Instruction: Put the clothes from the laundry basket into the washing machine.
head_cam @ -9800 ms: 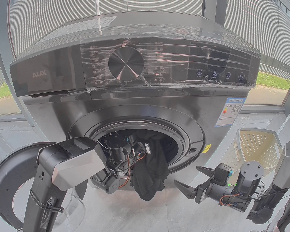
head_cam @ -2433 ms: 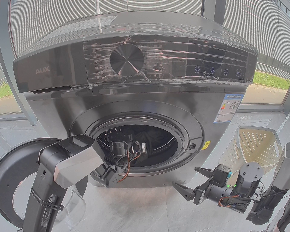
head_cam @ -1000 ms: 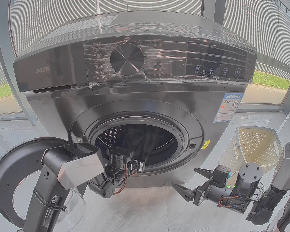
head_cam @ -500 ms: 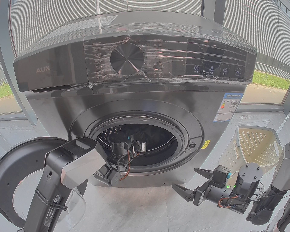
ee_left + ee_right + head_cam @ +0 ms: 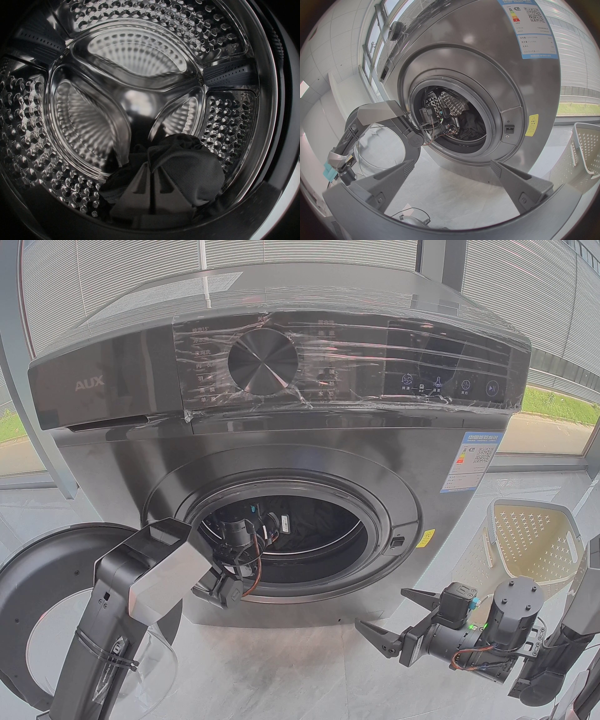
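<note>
Left gripper (image 5: 284,524) is inside the drum (image 5: 131,56), likely seating the clothes (image 5: 181,175); jaws nearly closed. Right gripper (image 5: 382,609) hangs clear outside, jaws wide, empty.

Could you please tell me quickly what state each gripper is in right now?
Left gripper: at the washing machine drum opening; nearly closed.
Right gripper: open, holding nothing.

Head faces washing machine (image 5: 300,446), left wrist seemingly inside drum (image 5: 131,103), right outside
</note>
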{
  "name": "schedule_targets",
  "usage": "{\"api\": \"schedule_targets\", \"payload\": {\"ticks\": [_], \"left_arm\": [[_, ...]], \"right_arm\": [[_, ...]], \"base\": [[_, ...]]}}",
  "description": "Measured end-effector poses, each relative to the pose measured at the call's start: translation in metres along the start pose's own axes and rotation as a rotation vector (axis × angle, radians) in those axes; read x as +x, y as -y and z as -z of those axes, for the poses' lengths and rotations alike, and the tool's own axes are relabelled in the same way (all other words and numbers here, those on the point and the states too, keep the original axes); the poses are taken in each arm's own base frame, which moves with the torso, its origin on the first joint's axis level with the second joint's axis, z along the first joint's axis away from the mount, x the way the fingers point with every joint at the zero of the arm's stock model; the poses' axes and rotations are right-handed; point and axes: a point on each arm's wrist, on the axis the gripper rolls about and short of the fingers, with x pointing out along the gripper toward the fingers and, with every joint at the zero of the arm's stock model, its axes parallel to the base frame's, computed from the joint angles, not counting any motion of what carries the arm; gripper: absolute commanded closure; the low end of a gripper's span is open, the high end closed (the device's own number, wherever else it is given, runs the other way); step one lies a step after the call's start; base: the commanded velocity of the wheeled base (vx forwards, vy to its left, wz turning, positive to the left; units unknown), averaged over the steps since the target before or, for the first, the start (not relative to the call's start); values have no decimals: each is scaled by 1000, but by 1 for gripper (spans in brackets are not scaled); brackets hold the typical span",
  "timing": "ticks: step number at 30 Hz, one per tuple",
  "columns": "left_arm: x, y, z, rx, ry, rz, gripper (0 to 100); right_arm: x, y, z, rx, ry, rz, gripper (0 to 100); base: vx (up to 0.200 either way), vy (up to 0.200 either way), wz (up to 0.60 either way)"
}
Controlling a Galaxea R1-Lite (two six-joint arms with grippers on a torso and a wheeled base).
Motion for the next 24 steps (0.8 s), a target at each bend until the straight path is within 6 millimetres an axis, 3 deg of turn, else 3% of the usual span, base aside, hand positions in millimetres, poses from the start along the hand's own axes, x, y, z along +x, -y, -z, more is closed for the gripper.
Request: {"api": "schedule_targets", "payload": {"ticks": [11, 17, 24], "left_arm": [[-11, 4, 11, 4, -36, 27, 0], [-44, 16, 26, 21, -167, 74, 0], [-86, 30, 21, 45, -288, 129, 0]], "right_arm": [[-1, -1, 0, 1, 2, -6, 0], [-2, -1, 0, 1, 0, -4, 0], [-3, 0, -1, 1, 1, -1, 0]], "base": [[0, 0, 0], [0, 0, 0], [0, 0, 0]]}}
